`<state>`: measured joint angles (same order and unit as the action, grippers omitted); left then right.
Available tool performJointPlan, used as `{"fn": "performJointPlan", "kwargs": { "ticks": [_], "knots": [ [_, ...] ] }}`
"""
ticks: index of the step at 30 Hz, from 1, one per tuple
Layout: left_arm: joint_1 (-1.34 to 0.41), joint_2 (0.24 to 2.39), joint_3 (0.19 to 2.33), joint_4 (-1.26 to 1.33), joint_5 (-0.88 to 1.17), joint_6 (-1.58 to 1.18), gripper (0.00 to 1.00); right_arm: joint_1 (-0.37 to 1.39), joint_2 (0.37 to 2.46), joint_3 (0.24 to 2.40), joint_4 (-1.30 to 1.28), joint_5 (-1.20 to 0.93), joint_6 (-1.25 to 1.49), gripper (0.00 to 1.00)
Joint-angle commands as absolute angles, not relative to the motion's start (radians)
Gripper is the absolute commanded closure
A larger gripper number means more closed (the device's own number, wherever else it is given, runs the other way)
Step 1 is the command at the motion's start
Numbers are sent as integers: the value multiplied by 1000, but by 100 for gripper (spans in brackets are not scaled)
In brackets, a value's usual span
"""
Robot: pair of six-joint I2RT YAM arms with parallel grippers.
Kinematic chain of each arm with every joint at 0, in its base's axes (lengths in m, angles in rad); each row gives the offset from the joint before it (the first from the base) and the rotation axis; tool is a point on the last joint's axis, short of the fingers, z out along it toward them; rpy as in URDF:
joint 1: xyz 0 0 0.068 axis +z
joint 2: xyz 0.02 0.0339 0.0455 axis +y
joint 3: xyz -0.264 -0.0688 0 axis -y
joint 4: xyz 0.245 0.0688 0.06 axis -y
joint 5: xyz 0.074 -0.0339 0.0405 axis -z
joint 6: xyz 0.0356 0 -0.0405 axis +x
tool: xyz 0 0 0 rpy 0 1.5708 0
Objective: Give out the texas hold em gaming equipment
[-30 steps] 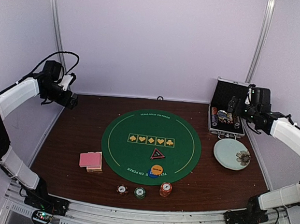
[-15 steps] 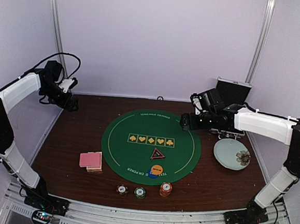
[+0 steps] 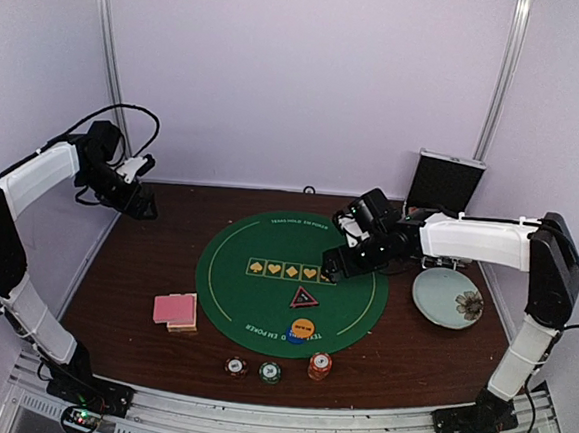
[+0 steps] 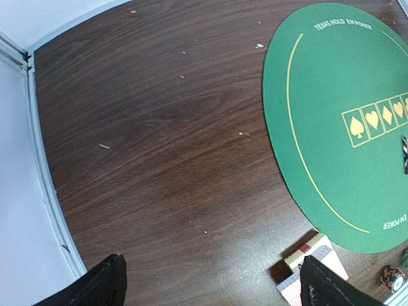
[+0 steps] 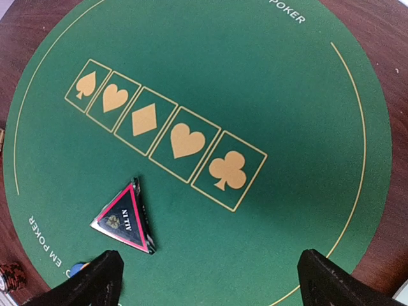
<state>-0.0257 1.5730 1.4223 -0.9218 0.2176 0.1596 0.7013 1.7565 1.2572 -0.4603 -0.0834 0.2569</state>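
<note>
A stack of pink-backed playing cards (image 3: 175, 310) lies on the brown table left of the round green mat (image 3: 268, 237). Three striped poker chip stacks, dark (image 3: 236, 367), green (image 3: 270, 373) and red (image 3: 320, 364), line the front. A blue dealer disc (image 3: 301, 331) under a yellow one sits at the mat's near edge. My right gripper (image 3: 334, 266) hangs open over the mat (image 5: 268, 83), empty (image 5: 210, 287), with the black triangular all-in marker (image 5: 124, 220) just ahead on the left. My left gripper (image 3: 144, 208) is open at the back left, above bare wood (image 4: 213, 290); the cards (image 4: 307, 252) lie well in front of it, nearer the table's front edge.
A pale floral plate (image 3: 447, 296) sits right of the mat. The black-and-silver case (image 3: 447, 182) stands open at the back right, partly behind my right arm. White walls close in the table on three sides, with a metal rail (image 4: 44, 185) along the left edge.
My right arm has swung left from the case at the back right to over the green mat. My left gripper has shifted slightly down and to the right. Both stay open.
</note>
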Motion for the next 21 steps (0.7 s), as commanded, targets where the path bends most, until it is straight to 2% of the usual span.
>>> {"fn": "performJointPlan", "kwargs": {
  "ticks": [1, 9, 21],
  "knots": [
    [-18, 1571, 1414, -946, 294, 183, 3, 723, 1769, 1279, -521, -119, 211, 1],
    [-18, 1548, 1403, -965, 345, 203, 2, 776, 1795, 1289, -566, -110, 172, 4],
    [-18, 1514, 1398, -976, 371, 210, 2, 891, 1959, 1426, -618, -70, 156, 29]
  ]
}}
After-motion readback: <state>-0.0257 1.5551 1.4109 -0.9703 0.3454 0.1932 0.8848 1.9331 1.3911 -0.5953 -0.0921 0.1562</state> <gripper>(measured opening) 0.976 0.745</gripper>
